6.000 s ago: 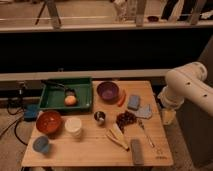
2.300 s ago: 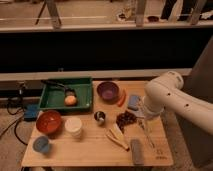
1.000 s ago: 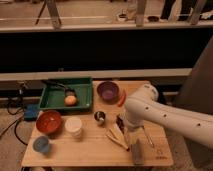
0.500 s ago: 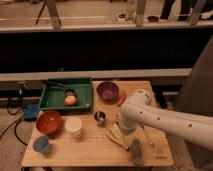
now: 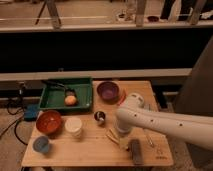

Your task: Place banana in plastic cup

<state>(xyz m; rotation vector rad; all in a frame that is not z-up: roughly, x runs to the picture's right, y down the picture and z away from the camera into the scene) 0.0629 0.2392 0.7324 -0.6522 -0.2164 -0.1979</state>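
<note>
White-armed gripper (image 5: 121,133) is hanging low over the near middle of the wooden table (image 5: 90,152), right at the pale banana (image 5: 112,136) lying there, its open-or-closed state impossible to tell, while the light-blue cup (image 5: 41,144) is sitting well apart at the near left corner.

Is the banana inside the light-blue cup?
No, the banana lies on the table beside the hand, far from the cup.
</note>
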